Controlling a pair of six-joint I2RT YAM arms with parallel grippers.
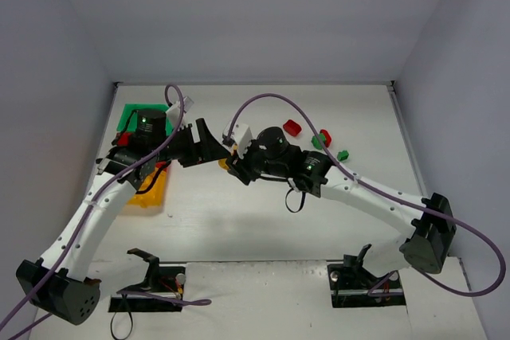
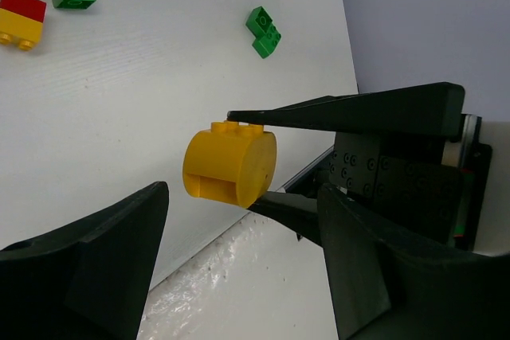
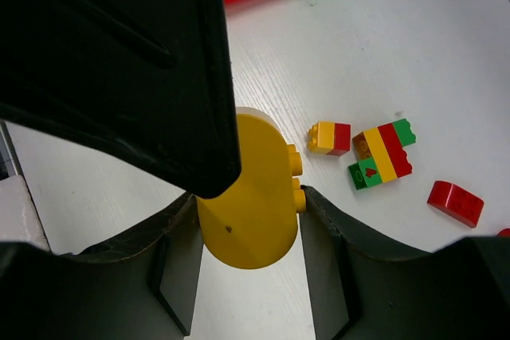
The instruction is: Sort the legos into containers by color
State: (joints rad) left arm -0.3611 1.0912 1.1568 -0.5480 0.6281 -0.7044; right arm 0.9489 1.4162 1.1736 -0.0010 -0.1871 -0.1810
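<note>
Left wrist view, what sits in the middle?
A rounded yellow brick [image 2: 229, 166], with the white table [image 2: 143, 93] behind it. Two thin black fingers [image 2: 351, 109] pinch it from above and below, and those belong to the other arm

So who has hold of it?
The right gripper [image 3: 247, 220]. Its own camera shows the brick squeezed between its two pads, studs pointing to the side

And the left gripper [image 2: 243, 193]?
Spread wide, its thick fingers standing on either side of the brick and gripping nothing. Whether one of them touches the brick, I cannot tell

Where does this happen?
Seen from above, the two grippers meet nose to nose left of the table's centre, just right of the bins

Which bins?
A green bin [image 1: 131, 115] at the back, a red bin [image 1: 121, 139] mostly hidden under the left arm, and a yellow bin [image 1: 150, 190] nearest the bases

Other bricks?
On the table lie a small yellow-and-red brick [image 3: 329, 137], a green, yellow and red stack [image 3: 382, 153] just beside it, a red curved piece [image 3: 454, 202] further off, and two green bricks [image 2: 263, 31] near the right edge
</note>
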